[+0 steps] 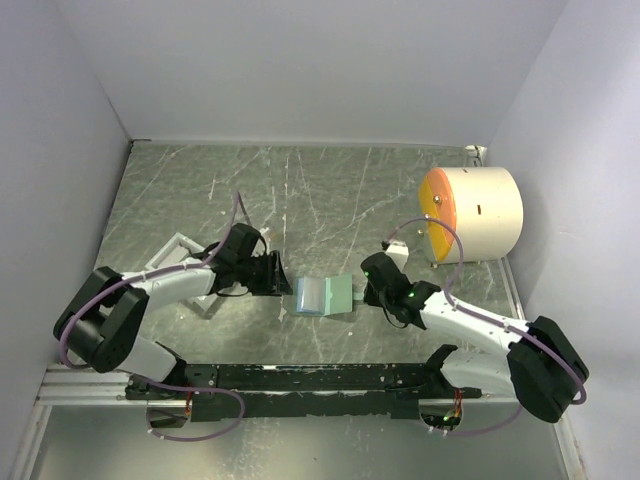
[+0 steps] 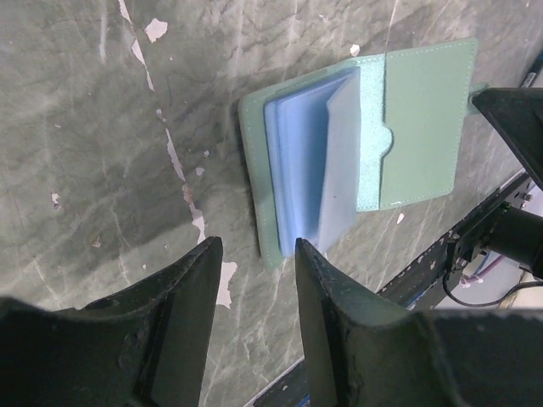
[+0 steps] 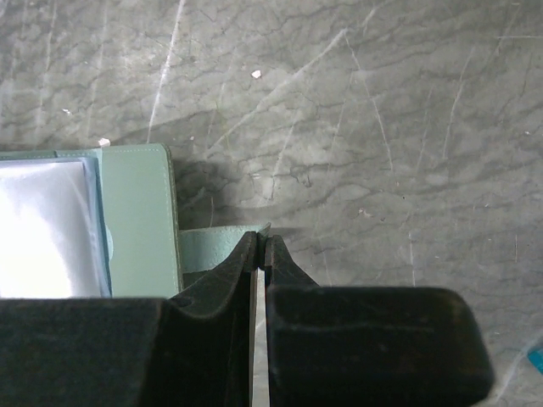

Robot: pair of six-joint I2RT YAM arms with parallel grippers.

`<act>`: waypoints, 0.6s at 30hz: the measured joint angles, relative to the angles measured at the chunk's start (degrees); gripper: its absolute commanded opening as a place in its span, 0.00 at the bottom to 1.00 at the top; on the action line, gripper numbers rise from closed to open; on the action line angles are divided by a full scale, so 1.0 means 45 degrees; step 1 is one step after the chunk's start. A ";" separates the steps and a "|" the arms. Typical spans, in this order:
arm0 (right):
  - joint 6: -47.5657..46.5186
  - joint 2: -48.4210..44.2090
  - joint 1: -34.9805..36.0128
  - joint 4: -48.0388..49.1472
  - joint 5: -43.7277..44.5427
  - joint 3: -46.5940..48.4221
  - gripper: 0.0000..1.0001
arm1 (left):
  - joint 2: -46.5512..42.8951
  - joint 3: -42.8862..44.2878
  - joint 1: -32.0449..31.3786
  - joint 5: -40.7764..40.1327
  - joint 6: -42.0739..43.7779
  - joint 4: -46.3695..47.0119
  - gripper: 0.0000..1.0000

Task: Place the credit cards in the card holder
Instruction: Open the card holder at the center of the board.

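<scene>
The card holder [image 1: 323, 295] lies open at the table's middle, sage-green outside, with light blue pockets standing up inside. It also shows in the left wrist view [image 2: 339, 153] and the right wrist view [image 3: 136, 220]. My left gripper [image 1: 284, 275] is open and empty just left of it, its fingertips [image 2: 208, 254] close to the wallet's near edge. My right gripper [image 1: 368, 292] is shut on the wallet's snap tab [image 3: 212, 248] at its right side. No credit cards are in view.
A shallow white tray [image 1: 178, 248] sits at the left, partly under my left arm. A cream cylinder with an orange face [image 1: 470, 213] lies at the back right. A black rail [image 1: 320, 380] runs along the near edge.
</scene>
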 measured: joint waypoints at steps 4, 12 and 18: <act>0.0102 0.0073 -0.0058 0.0000 -0.0044 -0.0097 0.00 | 0.0316 0.0000 -0.0131 -0.0092 -0.0126 0.0272 0.53; 0.0165 0.0408 -0.0282 0.0083 -0.0155 -0.0330 0.00 | 0.1399 0.0000 -0.0418 0.0010 -0.0505 0.1511 0.52; 0.0165 0.0408 -0.0325 0.0131 -0.0185 -0.0432 0.00 | 0.1778 -0.0019 -0.0617 0.0262 -0.0792 0.2312 0.50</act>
